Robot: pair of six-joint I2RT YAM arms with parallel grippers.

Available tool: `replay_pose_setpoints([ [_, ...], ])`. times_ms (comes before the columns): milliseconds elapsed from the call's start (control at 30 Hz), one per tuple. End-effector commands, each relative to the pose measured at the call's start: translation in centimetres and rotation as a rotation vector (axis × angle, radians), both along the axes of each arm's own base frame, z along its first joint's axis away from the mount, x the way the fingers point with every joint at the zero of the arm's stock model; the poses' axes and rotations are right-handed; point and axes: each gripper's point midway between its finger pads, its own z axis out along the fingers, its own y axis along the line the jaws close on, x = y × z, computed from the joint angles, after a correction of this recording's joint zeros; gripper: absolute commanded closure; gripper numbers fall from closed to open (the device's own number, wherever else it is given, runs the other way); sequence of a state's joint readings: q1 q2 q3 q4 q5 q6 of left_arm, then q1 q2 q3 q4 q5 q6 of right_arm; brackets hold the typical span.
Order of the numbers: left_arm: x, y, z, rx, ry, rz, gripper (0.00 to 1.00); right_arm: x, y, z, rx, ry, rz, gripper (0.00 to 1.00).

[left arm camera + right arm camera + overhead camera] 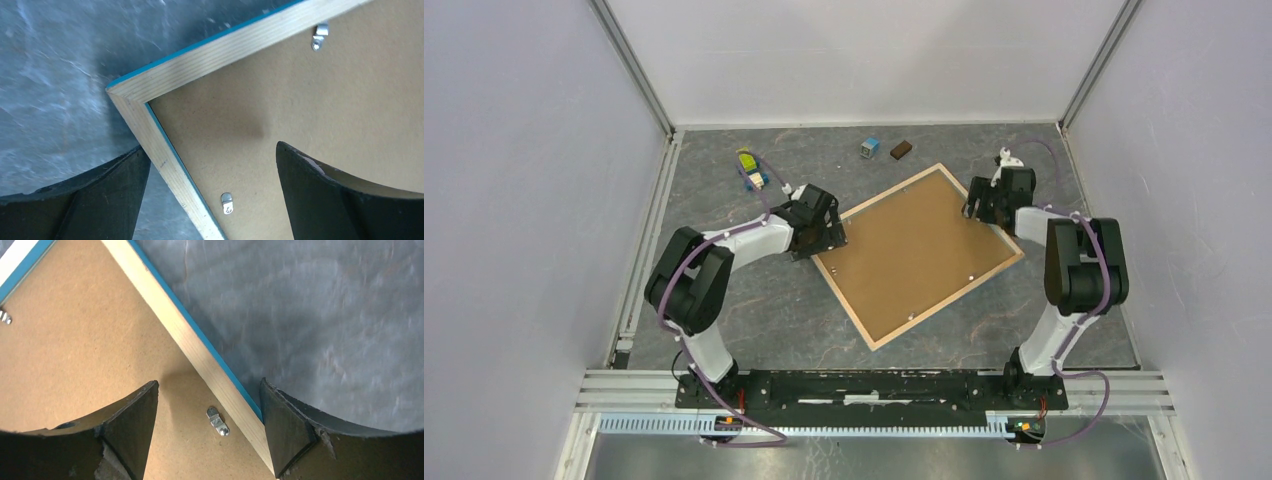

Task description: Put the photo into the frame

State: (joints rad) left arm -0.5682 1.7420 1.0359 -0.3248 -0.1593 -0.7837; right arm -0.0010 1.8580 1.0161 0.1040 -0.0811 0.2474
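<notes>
Top external view: the frame (844,302) lies face-down, a rail between the spread jaws of left gripper (822,245) and right gripper (974,210), photo unseen; clip-work seems in hand, next wanting one jaw pressed on a clip (218,421).

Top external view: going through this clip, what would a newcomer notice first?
The big frame lies back-up and askew on the grey table, with a brown backing board filling it. The left gripper and the right gripper flank it on opposite sides, each with open jaws straddling its wooden rail. No photo shows in any view.
</notes>
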Motion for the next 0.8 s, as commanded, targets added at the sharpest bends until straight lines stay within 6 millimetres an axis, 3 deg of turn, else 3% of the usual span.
replay_pose_setpoints([
  [0,1.9,1.6,-0.2,0.102,0.013,-0.085,0.00,-4.5,2.3,0.1,0.114,0.023,0.000,0.23],
  [167,4.5,0.9,-0.7,0.071,0.079,-0.126,0.00,-8.9,2.3,-0.2,0.179,-0.048,-0.063,0.22],
  [267,5.3,0.2,-0.4,0.043,0.047,-0.137,0.00,-8.8,1.8,0.7,0.145,-0.078,-0.057,0.21],
  [433,5.7,1.7,2.1,0.108,-0.025,-0.126,0.00,-8.0,0.0,0.3,0.032,-0.073,-0.082,0.16],
  [533,4.6,2.6,2.9,0.125,-0.028,-0.103,0.00,-7.1,-0.1,0.2,0.011,-0.074,-0.062,0.13],
  [767,0.2,3.8,2.1,0.100,0.006,-0.046,0.00,-5.4,-0.5,-0.5,-0.017,-0.058,-0.069,0.17],
])
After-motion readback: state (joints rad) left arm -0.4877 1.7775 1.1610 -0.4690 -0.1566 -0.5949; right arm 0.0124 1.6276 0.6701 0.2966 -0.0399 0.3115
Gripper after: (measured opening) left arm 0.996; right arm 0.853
